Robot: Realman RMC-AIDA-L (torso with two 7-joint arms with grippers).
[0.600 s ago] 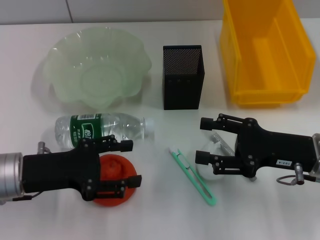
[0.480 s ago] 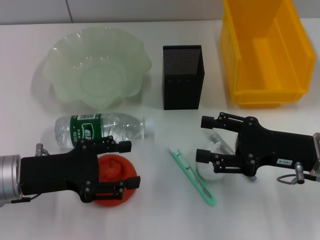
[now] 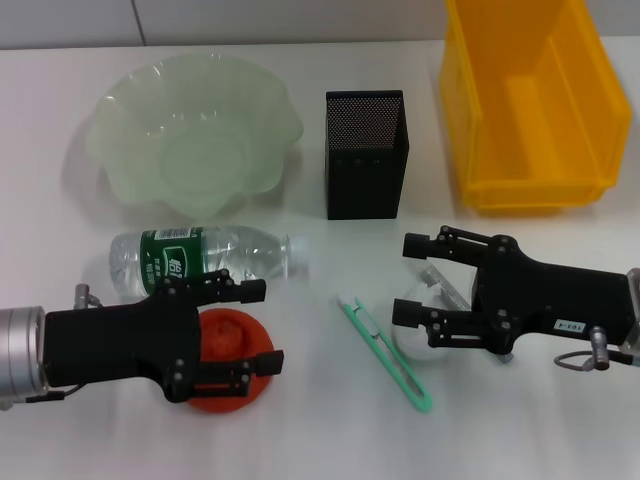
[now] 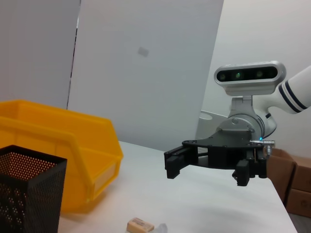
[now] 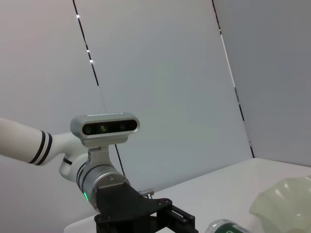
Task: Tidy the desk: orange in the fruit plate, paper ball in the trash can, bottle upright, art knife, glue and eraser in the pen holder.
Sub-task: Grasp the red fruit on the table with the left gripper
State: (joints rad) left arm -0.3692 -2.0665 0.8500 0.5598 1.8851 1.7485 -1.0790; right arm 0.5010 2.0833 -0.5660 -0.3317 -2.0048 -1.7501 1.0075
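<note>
The orange (image 3: 222, 337) sits on the desk (image 3: 310, 430) at the front left. My left gripper (image 3: 256, 327) hovers open over it, one finger across its near side. Just behind lies the bottle (image 3: 200, 256) on its side, cap to the right. The mint-green art knife (image 3: 386, 354) lies in the middle. My right gripper (image 3: 409, 281) is open beside it, over the white paper ball (image 3: 408, 340) and a thin grey glue stick (image 3: 446, 288). The eraser (image 4: 140, 225) shows in the left wrist view. Behind stand the fruit plate (image 3: 120, 120), pen holder (image 3: 365, 155) and trash can (image 3: 535, 110).
The pen holder stands between the fruit plate and the trash can along the back of the desk. A white wall runs behind them. The left wrist view shows my right gripper (image 4: 206, 172) open above the white desk.
</note>
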